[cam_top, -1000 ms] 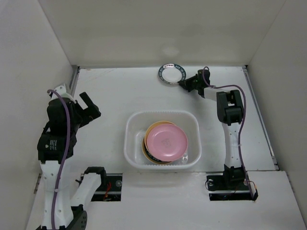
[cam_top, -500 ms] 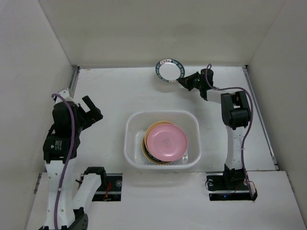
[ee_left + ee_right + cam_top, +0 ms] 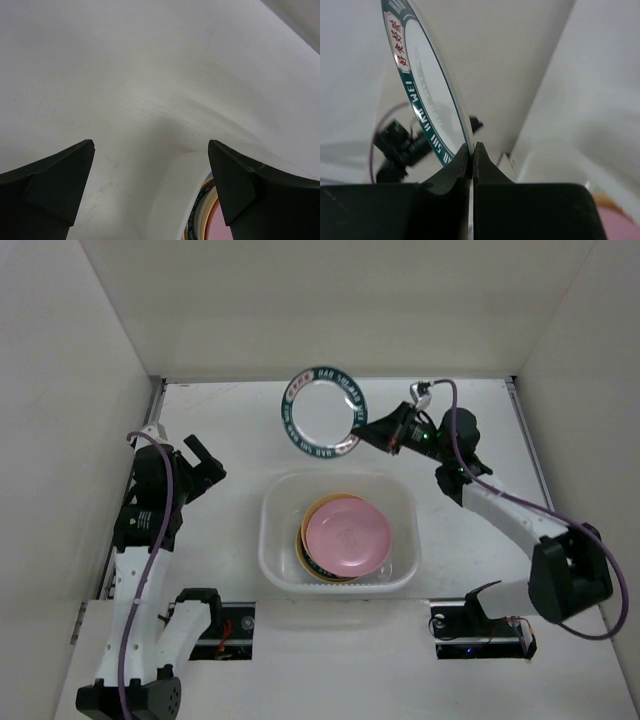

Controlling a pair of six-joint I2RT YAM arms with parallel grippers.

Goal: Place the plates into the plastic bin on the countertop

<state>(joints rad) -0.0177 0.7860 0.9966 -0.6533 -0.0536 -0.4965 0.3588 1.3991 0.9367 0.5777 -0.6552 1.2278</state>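
Top external: R jaws pinch white plate [image 3: 322,411], green lettered rim; L jaws open.

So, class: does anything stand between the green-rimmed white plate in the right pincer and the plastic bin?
Nothing visible does. The right pincer holds the green-rimmed white round plate in the air beyond the open white translucent plastic bin, whose pink plate tops a stack.

**A Robot Test Booth in a Lab**

This looks like a lab, not a home. A flat white counter [image 3: 230,430] sits boxed in by plain white walls [image 3: 300,310] on three sides. Two white robot arms, one on the left [image 3: 125,590] and one on the right [image 3: 500,508], are bolted at its near edge. Purple cables [image 3: 175,500] run along them, down to black base plates [image 3: 480,625].
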